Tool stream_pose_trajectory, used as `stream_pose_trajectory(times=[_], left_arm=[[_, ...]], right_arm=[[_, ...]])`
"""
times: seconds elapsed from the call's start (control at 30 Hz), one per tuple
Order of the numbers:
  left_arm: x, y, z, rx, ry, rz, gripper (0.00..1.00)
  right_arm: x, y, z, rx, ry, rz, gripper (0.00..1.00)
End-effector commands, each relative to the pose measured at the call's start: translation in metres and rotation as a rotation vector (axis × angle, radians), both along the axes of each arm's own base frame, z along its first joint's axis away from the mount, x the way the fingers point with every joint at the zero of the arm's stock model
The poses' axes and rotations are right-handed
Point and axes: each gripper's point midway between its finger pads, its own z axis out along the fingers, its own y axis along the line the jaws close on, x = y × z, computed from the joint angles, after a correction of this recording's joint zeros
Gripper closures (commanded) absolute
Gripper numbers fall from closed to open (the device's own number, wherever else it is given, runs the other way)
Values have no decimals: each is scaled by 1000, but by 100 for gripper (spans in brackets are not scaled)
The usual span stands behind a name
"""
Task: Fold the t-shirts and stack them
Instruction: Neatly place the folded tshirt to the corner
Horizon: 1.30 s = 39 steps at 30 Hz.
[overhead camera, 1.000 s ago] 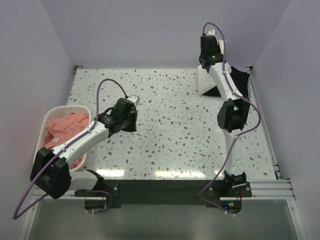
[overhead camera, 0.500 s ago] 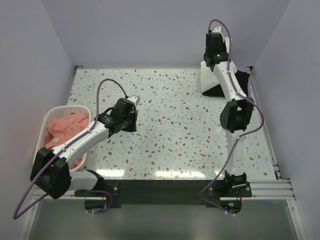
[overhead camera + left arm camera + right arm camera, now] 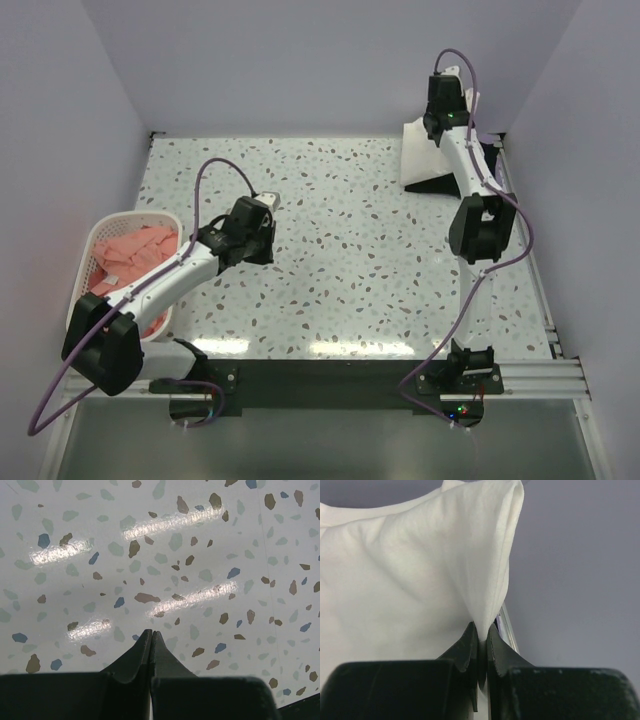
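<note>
White t-shirt (image 3: 410, 570) fold pinched in my closed right gripper (image 3: 481, 635), clear only from the wrist; overhead, it drapes at the table (image 3: 350, 250) corner, far right, above a black t-shirt (image 3: 440, 183). My left gripper (image 3: 151, 640) sits closed, empty.

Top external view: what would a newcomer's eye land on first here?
The right gripper, raised at the far right corner, has its jaws shut on a pinch of the white t-shirt, which hangs below it. Next comes the white basket at the left edge, heaped with salmon-pink t-shirts. The left gripper is shut over the speckled table.
</note>
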Motion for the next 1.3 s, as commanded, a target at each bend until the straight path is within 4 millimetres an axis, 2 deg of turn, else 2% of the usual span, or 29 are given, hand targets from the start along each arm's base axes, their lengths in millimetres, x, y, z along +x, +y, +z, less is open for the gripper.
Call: stream_pose_trajectory(times=[0.0,0.33,0.43,0.47,0.53,0.57,0.63,0.67,0.77,0.8,0.97,1.07,1.1,1.13,1.17,1.2,1.23,1.27], left_arm=[[4,-2,-1,-5,-15,-26,100],[4,-3,-3,-3,-9,-27,100],[4,-3,-2,-4,-12,-27,98],[4,-3,-1,-6,-15,-27,98],[4,-2,-1,-5,-17,-26,94],[4,-2,0,-6,-18,-26,94],[5,-3,1,-8,-22,-26,90],[5,-3,2,-10,-27,-25,89],[6,-2,5,-11,-35,-21,87],[6,-2,6,-13,-37,-21,87],[7,-2,8,-16,-48,-17,86],[7,-3,9,-21,-48,-21,86],[7,-3,10,-22,-49,-21,86],[7,-3,10,-24,-50,-20,86],[8,-3,11,-24,-53,-21,86],[8,-3,12,-24,-55,-20,86],[8,-2,13,-26,-58,-18,86],[7,-2,14,-29,-61,-19,86]], right_arm=[[-6,-17,61,26,-172,-34,100],[0,-39,37,94,-163,-45,100],[2,-39,32,106,-162,-48,92],[2,-40,30,105,-160,-51,87],[2,-39,32,112,-168,-56,65],[2,-39,34,134,-182,-62,37],[-1,-38,43,162,-199,-63,8],[0,-34,49,192,-218,-52,1],[-8,-27,68,251,-247,-39,1],[-15,-25,80,267,-264,-35,1],[-38,-1,81,431,-271,0,1],[-57,26,75,533,-260,48,1],[-62,41,54,564,-217,75,1],[-75,52,72,600,-264,95,1],[-81,62,68,618,-261,113,1],[-91,84,48,634,-225,143,1],[-99,97,45,649,-219,164,1],[-112,110,58,664,-251,195,1]])
